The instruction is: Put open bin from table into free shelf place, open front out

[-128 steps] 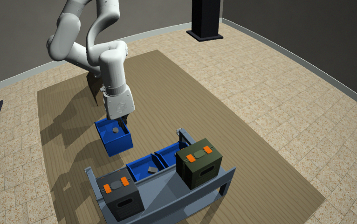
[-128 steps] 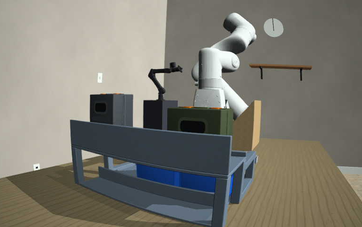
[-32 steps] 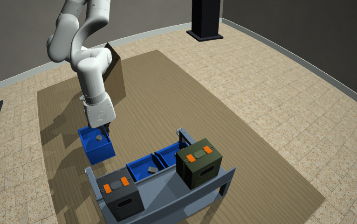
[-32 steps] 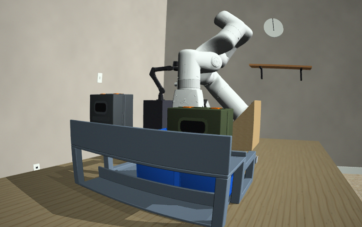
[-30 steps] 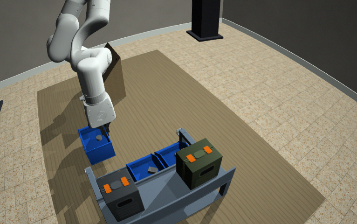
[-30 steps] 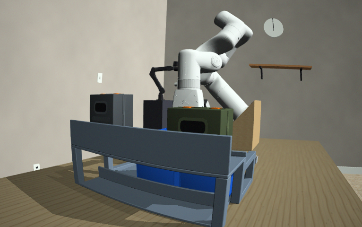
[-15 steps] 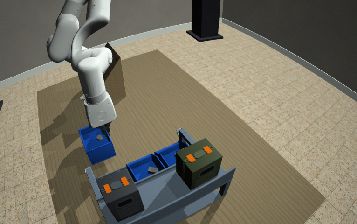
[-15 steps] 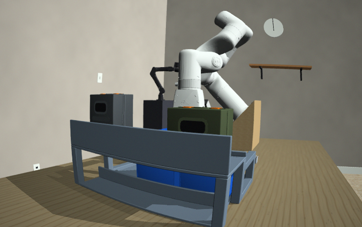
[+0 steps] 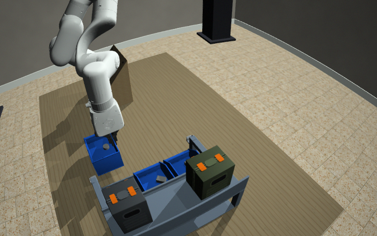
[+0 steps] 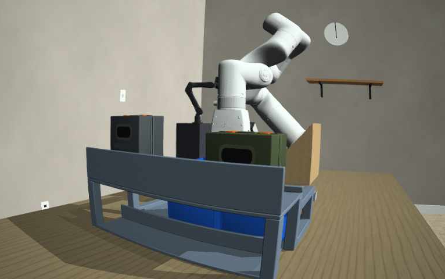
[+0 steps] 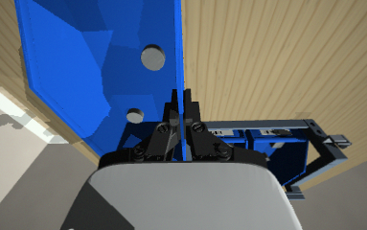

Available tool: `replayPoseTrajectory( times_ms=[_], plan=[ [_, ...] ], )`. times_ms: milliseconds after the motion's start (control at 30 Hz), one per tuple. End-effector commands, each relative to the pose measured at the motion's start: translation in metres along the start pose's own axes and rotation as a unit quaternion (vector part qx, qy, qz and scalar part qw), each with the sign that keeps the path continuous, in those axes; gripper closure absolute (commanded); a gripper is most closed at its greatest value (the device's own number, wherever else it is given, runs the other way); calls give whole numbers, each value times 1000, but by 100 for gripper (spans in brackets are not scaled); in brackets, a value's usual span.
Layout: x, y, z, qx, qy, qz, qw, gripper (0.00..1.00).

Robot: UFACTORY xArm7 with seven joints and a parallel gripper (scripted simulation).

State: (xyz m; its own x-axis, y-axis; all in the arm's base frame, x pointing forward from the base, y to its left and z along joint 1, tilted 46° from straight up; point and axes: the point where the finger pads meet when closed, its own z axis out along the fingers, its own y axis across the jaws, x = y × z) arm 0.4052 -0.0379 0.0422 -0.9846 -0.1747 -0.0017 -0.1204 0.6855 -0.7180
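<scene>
A blue open bin (image 9: 103, 154) hangs a little above the table, in front of the shelf. It holds grey round parts (image 11: 152, 57). My gripper (image 11: 182, 100) is shut on the bin's thin side wall (image 11: 180, 57), one finger inside, one outside; it also shows in the top view (image 9: 113, 140). Two blue bins (image 9: 151, 175) (image 9: 181, 162) stand in the row on the grey shelf (image 9: 169, 193). The free place (image 9: 116, 187) is at the row's left end, under the dark grey case. In the exterior view the held bin is hidden behind the shelf.
A dark grey case (image 9: 127, 208) and a green case (image 9: 209, 171) stand on the shelf's top board. A tan cardboard panel (image 9: 122, 77) stands behind the arm. A black pillar (image 9: 217, 20) is at the far back.
</scene>
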Motion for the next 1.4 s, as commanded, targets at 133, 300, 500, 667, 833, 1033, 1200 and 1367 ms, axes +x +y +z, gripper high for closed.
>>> replayPoseTrajectory(
  times_ms=[133,300,500,667,833,1033,1200,1367],
  plan=[
    [-6,1,-1,0,-1,0,1000,100],
    [-6,1,-1,0,-1,0,1000,100],
    [-28,2,-1,0,-2,0,1000,100],
    [-28,2,-1,0,-2,0,1000,100],
    [-28,2,-1,0,-2,0,1000,100],
    [-23,2,8,0,-2,0,1000,100],
    [-23,2,8,0,-2,0,1000,100],
    [-23,2,8,0,-2,0,1000,100]
  ],
)
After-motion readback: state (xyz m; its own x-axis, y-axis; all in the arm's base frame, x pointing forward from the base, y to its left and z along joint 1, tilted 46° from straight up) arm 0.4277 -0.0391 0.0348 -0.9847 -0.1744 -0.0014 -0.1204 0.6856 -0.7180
